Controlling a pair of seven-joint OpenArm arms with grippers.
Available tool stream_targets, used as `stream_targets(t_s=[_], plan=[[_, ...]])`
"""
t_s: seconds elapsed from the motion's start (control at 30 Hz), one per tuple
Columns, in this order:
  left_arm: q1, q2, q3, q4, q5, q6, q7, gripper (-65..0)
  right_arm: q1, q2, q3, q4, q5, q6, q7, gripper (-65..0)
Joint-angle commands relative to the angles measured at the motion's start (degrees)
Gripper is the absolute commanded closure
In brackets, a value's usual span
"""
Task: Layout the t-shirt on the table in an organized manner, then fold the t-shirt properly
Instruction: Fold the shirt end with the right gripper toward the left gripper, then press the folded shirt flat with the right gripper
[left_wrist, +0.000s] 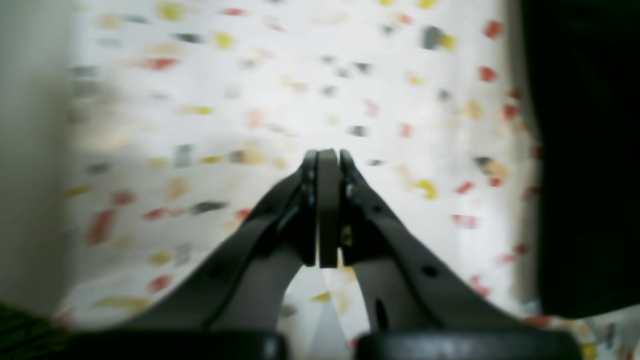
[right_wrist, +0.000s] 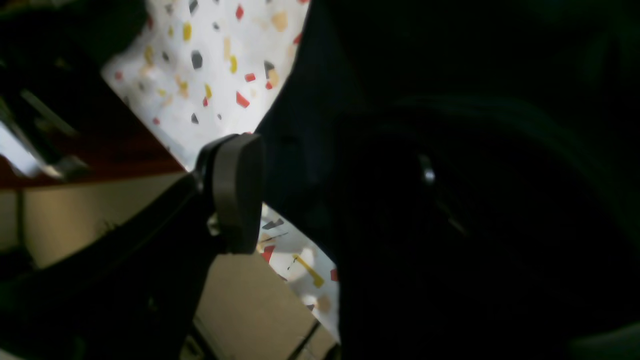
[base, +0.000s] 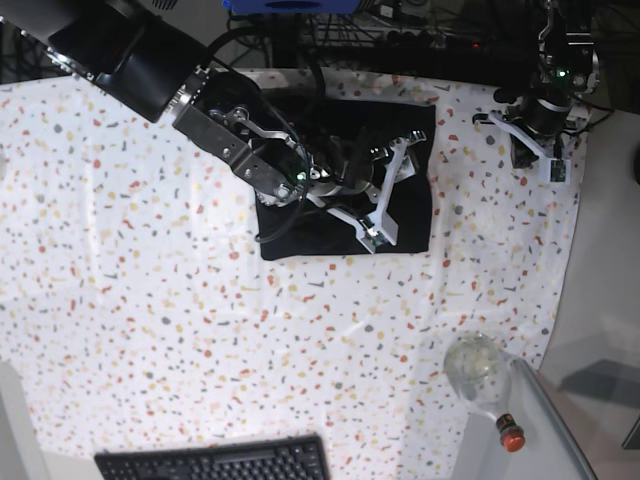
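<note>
The black t-shirt (base: 345, 180) is lying folded into a neat dark rectangle on the speckled white bench (base: 150, 300), toward its far side, a bit to the camera's right of the middle. The right arm is reaching in from the far left corner and its fingers (base: 385, 195) are hovering right over the t-shirt, part open but hidden under the hand in the overhead view; from its wrist camera only one grey finger pad (right_wrist: 235, 192) is showing, just beside the t-shirt's edge (right_wrist: 450, 175), and the cloth fills most of that dark view, so I cannot tell whether the pad is touching the fabric. The left arm is sitting well apart from the t-shirt, out past its right edge near the far right corner of the bench, and its fingers (left_wrist: 328, 207) are pressed together on nothing, pointing down at bare speckled cloth with a strip of the black t-shirt (left_wrist: 585, 150) along that view's right side. Nearer to me than the t-shirt, a clear round bottle with a red cap (base: 485, 380) is lying by the bench's right edge, and a black keyboard (base: 215, 462) is resting at the near edge.
</note>
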Motion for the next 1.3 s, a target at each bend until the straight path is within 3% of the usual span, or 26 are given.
stream_targets(t_s=[0.0,0.1,0.23,0.43,0.53,0.73,0.83,0.9,0.97,1.03,1.2,1.27], plan=[[0.7,-0.7,-1.2,1.3,-0.1,-0.2,-1.0,0.0,1.7,-0.9,-0.5,1.0,0.5,-0.6,1.2,-35.6],[1.9,-0.7,-3.5,1.5,-0.1,-0.2,-1.0,0.0,2.9,-1.8,-1.5,0.0,0.5,-1.3,1.2,-35.6],[2.7,-0.7,-5.4,1.2,-0.1,-0.2,-1.0,0.0,5.0,-5.6,-1.8,-7.2,0.5,-0.7,1.3,-35.6],[2.8,-0.7,-6.0,1.1,-0.1,-0.2,-1.0,0.0,11.3,-8.8,-12.1,-11.8,0.5,-1.2,3.0,-35.6],[2.8,-0.7,-6.5,1.1,-0.1,-0.2,-1.0,0.0,13.8,-9.4,-14.0,-11.3,0.6,-1.2,2.7,-35.6],[2.2,-0.7,-8.0,-2.1,-0.2,-0.2,-1.0,0.0,16.9,-9.1,-14.2,0.9,0.5,-1.6,-5.8,-35.4],[2.1,-1.6,-11.5,-4.7,-0.5,-3.1,-1.1,0.0,18.8,-4.3,-13.3,11.9,0.6,-8.7,-10.5,-34.4],[2.1,-1.4,-15.1,-5.5,-0.6,-6.2,-1.1,0.0,18.0,0.2,-9.7,19.5,0.7,-15.8,-12.9,-27.6],[2.4,-1.4,-18.5,-6.3,-0.6,-8.1,-1.1,0.0,15.1,4.7,-5.7,25.8,0.8,-19.6,-13.6,-16.5],[2.6,-1.4,-21.3,-7.8,-0.3,-9.4,-1.1,0.0,10.5,8.5,-0.6,30.8,0.8,-19.9,-13.6,-1.8],[2.6,-1.3,-24.8,-9.5,-0.2,-12.2,-1.2,0.0,-0.6,12.2,9.3,32.5,0.5,-19.9,-13.6,0.0],[2.6,-1.3,-24.7,-9.5,-0.2,-12.2,-1.2,0.0,-2.9,12.7,10.3,32.3,0.5,-19.8,-13.6,0.0]])
